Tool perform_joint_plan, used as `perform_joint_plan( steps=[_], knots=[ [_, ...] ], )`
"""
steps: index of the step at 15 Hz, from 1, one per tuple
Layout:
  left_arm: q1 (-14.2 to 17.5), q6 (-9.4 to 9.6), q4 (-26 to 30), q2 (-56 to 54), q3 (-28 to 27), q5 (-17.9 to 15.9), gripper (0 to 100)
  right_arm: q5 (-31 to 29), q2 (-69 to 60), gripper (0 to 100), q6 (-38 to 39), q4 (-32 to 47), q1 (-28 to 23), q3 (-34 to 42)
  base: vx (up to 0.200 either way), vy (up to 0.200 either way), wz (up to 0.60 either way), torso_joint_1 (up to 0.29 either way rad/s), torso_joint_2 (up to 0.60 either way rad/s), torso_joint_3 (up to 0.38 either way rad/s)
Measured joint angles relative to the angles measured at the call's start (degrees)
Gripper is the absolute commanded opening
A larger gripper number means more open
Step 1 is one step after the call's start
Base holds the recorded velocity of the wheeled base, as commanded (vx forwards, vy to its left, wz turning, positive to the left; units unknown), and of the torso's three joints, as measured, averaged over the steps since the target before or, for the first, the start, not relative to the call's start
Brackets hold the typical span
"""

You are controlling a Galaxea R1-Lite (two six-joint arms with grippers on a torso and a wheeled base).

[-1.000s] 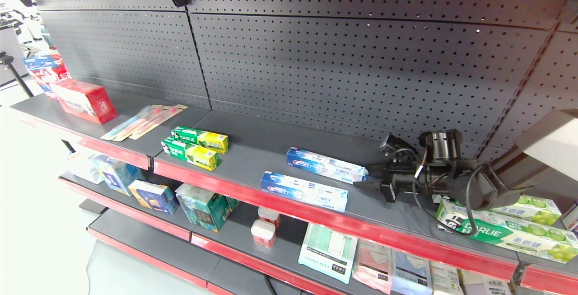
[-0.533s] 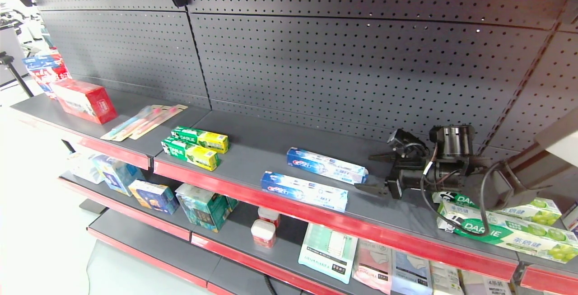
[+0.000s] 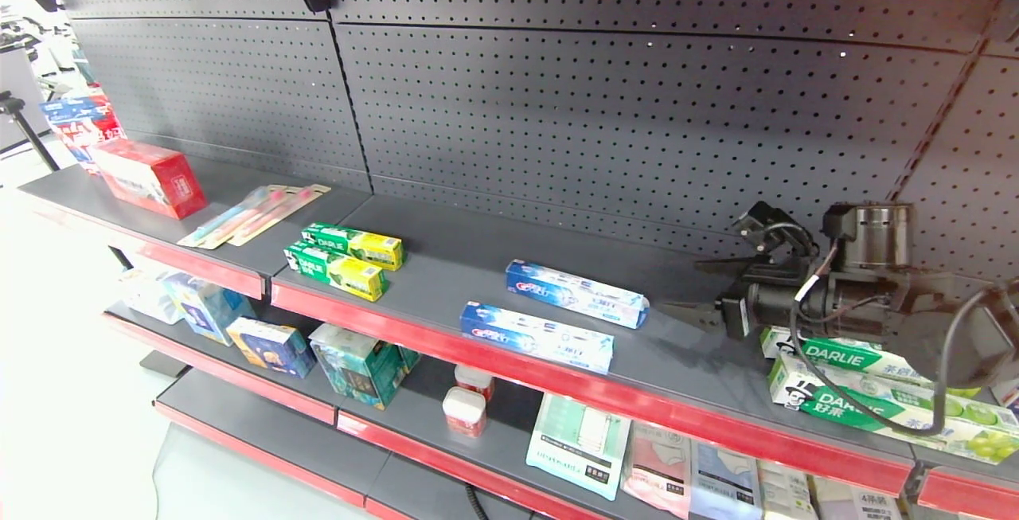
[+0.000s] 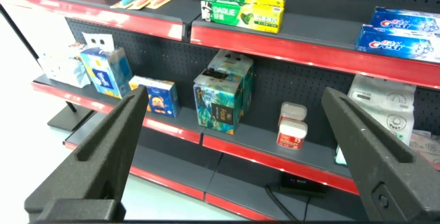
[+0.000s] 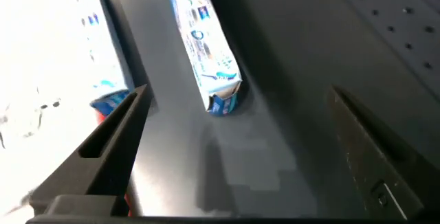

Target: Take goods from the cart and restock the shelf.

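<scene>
Presently, the right gripper (image 3: 686, 287) is seen at the right of the head view, held above the grey shelf board (image 3: 470, 253). Its jaws are spread wide and nothing is gripped between them. It is pointed toward the frame's left, near the right end of the rear blue toothpaste box (image 3: 577, 291) but apart from it. A second blue toothpaste box (image 3: 537, 337) is laid just in front, at lower centre, close to the red shelf edge (image 3: 557, 381). In the right wrist view, the end of a blue box is framed, untouched, between the two open fingers (image 5: 110, 145).

Two long green toothpaste boxes (image 3: 975, 432) are laid at the lower right of the head view, partly covered by the arm. Left of centre, a pair of smaller green-and-yellow boxes (image 3: 342, 259) is set side by side. Further toward the upper left, toothbrush packs (image 3: 255, 213) and a red carton (image 3: 147, 177) are found.

The left gripper (image 4: 234, 93) is shown in its wrist view with jaws likewise spread wide and empty. It is turned toward the lower shelves, where a teal carton (image 4: 220, 100) and two small red-and-white jars (image 4: 292, 124) are stocked.
</scene>
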Motion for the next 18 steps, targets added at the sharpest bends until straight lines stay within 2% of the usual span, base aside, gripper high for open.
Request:
perform_joint_plan(
  steps=[4, 6, 8, 11, 18],
  knots=[
    [0.0, 0.00, 0.0, 0.0, 0.0, 0.0, 100, -10.0, -11.1, 100, 8.1, 0.0, 0.1, 7.8, 0.000, 0.000, 0.00, 0.000, 0.00, 0.000],
    [0.0, 0.02, 0.0, 0.0, 0.0, 0.0, 100, -13.8, -17.3, 100, 9.4, 0.2, 0.1, 13.2, 0.000, 0.000, 0.00, 0.000, 0.00, 0.000],
    [0.0, 0.00, 0.0, 0.0, 0.0, 0.0, 100, -16.2, -24.1, 100, 9.8, 4.1, -0.7, 16.9, 0.000, 0.000, 0.00, 0.000, 0.00, 0.000],
    [0.0, 0.00, 0.0, 0.0, 0.0, 0.0, 100, -17.6, -35.6, 100, 10.1, 11.4, -3.5, 20.9, 0.000, 0.000, 0.00, 0.000, 0.00, 0.000],
    [0.0, 0.02, 0.0, 0.0, 0.0, 0.0, 100, -16.4, -70.3, 100, 10.3, 24.4, -7.7, 35.5, 0.000, 0.000, 0.00, 0.000, 0.00, 0.000]
  ],
)
